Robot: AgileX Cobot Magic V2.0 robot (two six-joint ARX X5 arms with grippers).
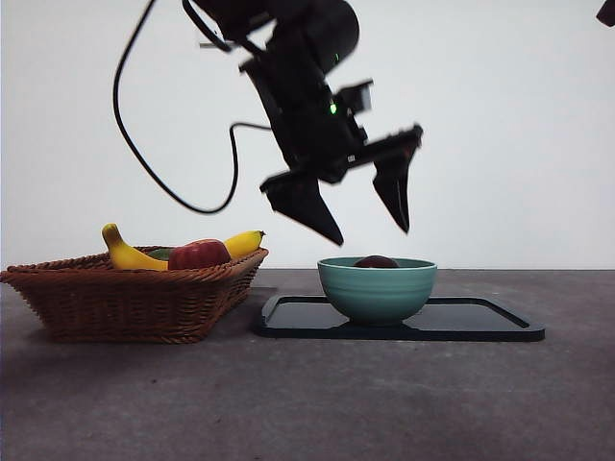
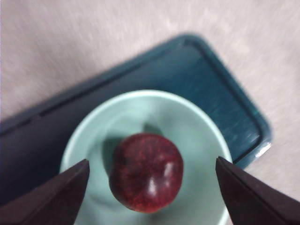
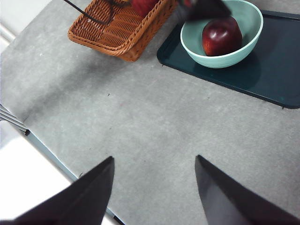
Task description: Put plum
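A: Where is the plum (image 2: 146, 172) seen?

B: Inside the pale green bowl (image 1: 377, 288), resting on the bowl's bottom. From the front view only its dark top is seen over the rim. The bowl is set on the dark tray (image 1: 480, 322), toward the tray's basket end.

A: Left tool (image 1: 370, 213)?

B: Hung in the air directly above the bowl, jaws spread wide, nothing held. In its wrist view the plum is framed between the two jaw tips, untouched. That view is blurred, so the fruit's surface detail is probably not to be trusted.

A: Right tool (image 3: 154, 187)?

B: Jaws parted, nothing between them, held high over bare grey counter (image 3: 140, 117), well apart from the tray.

A: Other things?

B: A wicker basket (image 1: 135, 298) is placed just beside the tray. Bananas (image 1: 130, 254) and a red apple (image 1: 199, 254) are seen in it.
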